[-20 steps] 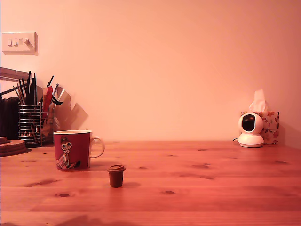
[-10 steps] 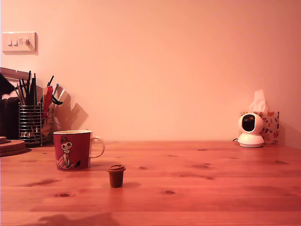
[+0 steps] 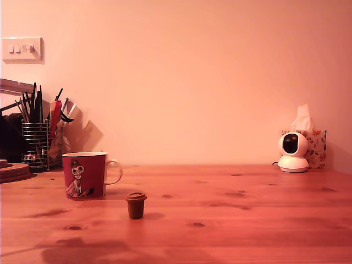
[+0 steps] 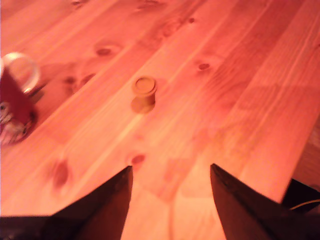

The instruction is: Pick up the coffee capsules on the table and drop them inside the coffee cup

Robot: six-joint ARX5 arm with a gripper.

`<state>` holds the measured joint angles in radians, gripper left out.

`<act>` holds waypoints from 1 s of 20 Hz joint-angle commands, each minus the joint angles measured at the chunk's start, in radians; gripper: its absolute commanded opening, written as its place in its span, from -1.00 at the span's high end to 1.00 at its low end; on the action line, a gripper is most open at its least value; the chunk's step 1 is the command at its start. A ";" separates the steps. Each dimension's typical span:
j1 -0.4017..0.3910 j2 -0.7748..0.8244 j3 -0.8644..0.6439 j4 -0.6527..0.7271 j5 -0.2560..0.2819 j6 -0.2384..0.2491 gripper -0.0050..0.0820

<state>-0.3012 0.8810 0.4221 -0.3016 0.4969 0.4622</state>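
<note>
One dark brown coffee capsule (image 3: 136,204) stands upright, rim on top, on the pine table (image 3: 247,220), a little in front of and to the exterior view's right of the red coffee cup (image 3: 84,175). The cup's pale handle points toward the exterior view's right. In the wrist view my gripper (image 4: 171,167) is open, its two dark fingers (image 4: 107,205) spread wide with bare wood between them. The capsule (image 4: 143,93) lies well ahead of the fingertips, and the cup (image 4: 15,107) is blurred and cut off at that frame's edge. The exterior view shows only a dark part of the arm at the left edge, and its shadow.
At the back on the exterior view's left are a wire mesh pen holder (image 3: 36,144) full of pens and a round wooden piece (image 3: 12,171). A white camera (image 3: 292,152) and a tissue box (image 3: 314,144) stand at the back right.
The arm's shadow on the table's front left has grown and spread to the right. The dark shape at the left edge half a second ago has moved down. Capsule and cup have not moved.
</note>
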 commanded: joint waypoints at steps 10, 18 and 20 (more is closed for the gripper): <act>0.030 0.157 -0.110 0.362 0.097 -0.006 -0.14; 0.042 0.333 -0.136 0.605 0.128 -0.073 -0.14; 0.042 0.390 -0.136 0.669 0.132 -0.086 -0.14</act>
<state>-0.2626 1.2499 0.3046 0.3405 0.6239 0.3897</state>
